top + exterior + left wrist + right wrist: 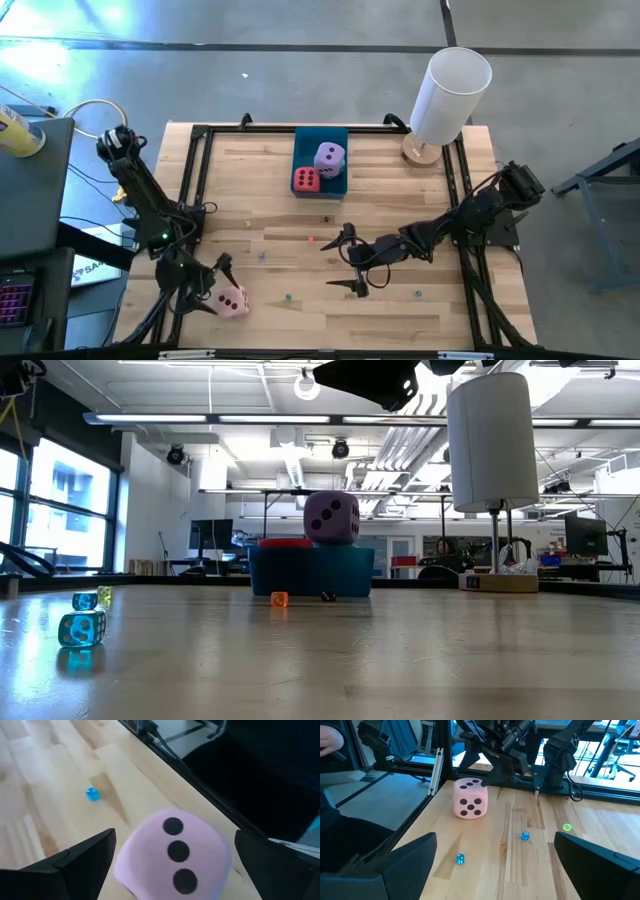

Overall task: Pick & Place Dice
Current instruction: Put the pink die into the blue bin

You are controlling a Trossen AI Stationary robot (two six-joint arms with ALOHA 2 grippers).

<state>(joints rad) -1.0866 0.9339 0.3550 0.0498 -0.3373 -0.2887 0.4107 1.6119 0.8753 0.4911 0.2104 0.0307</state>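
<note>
Nearest in the left wrist view is the light pink die, sitting on the wooden counter between the spread fingers of the left gripper. Those fingers are wide apart and touch nothing; the die rests on the wood by itself, at the counter's near left corner. Its three-pip face shows to the wrist camera.

At the far side of the counter stands a blue tray. The red die lies in it, and the lilac purple die sits just behind it, higher up; in the low view the purple one stands clear above the tray's rim. I can find a teal die in the low view.

Over the middle right of the counter the right gripper hangs with its fingers spread and nothing between them. Its wrist camera looks across at the pink die and the left arm.

Small dice lie scattered on the wood: a clear blue one, a yellow one and an orange one. A white lamp stands at the far right corner.
</note>
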